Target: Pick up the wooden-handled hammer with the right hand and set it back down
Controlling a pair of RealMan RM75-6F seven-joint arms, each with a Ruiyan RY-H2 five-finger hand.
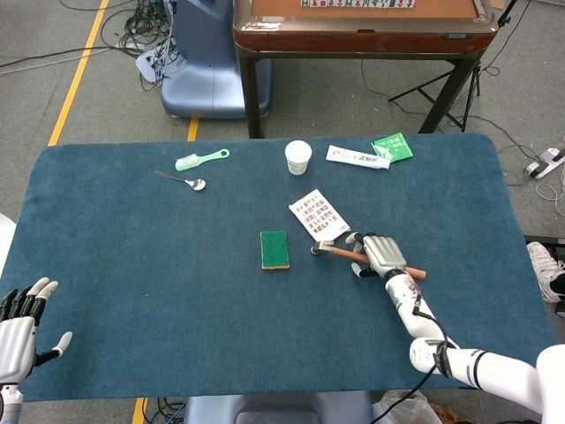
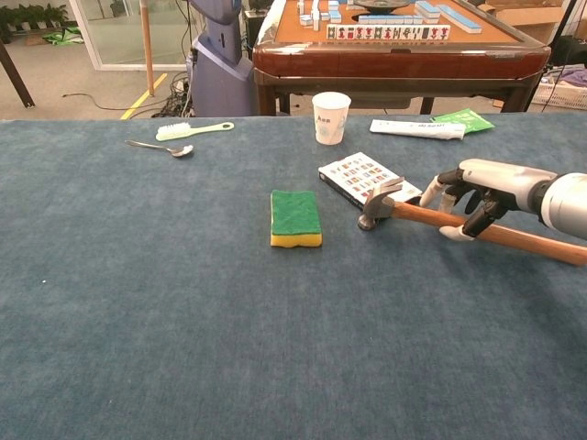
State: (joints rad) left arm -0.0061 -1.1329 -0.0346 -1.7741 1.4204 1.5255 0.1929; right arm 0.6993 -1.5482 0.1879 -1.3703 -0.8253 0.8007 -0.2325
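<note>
Hammer (image 2: 431, 215) lies flat on tabletop (image 2: 165, 302), head beside card pack (image 2: 362, 177) | right hand (image 2: 477, 194) is arched over handle, fingers apart — not yet gripped | head-heavy, stiff — best grasped nearer the head | left hand (image 1: 19, 331) is spread, empty.

Robot lab: blue-cloth table (image 1: 106, 265), floor cables (image 1: 141, 31), yellow floor tape (image 1: 79, 71), mahjong table (image 1: 362, 26).

Both hands, the right hand (image 1: 380, 254) and left hand (image 1: 19, 331), are silver-backed with black fingers tipped white, on glossy white arms with a black cable.
</note>
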